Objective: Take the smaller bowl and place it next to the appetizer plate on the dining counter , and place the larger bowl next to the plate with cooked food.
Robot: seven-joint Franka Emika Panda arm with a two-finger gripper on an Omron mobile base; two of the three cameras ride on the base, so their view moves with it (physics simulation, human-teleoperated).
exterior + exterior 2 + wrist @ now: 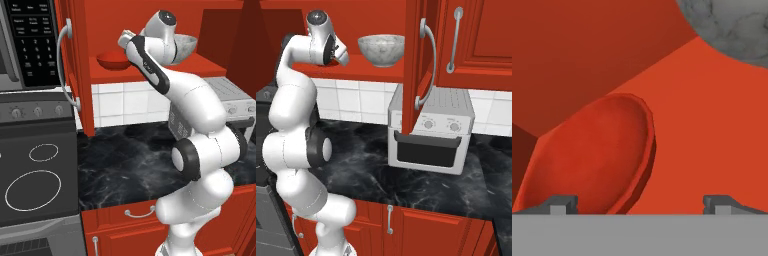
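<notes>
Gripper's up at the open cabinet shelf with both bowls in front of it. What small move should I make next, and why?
Probably ease the open gripper forward and down until its fingertips straddle the rim of the small, shallow, glossy red bowl, then close. In the hand view that bowl lies just ahead, with the rim between the tips and nothing held. The bigger grey-white marbled bowl sits apart on the red shelf.

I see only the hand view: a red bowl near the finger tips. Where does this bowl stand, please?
Observer: The red bowl stands on a shelf of an open wall cabinet, above the counter.
Operator: Is something under the shelf?
Observer: Yes, a toaster oven stands on the counter, toward the right.
Operator: And the cabinet door?
Observer: The right door stands open; in the right base view it partly covers the oven.
</notes>
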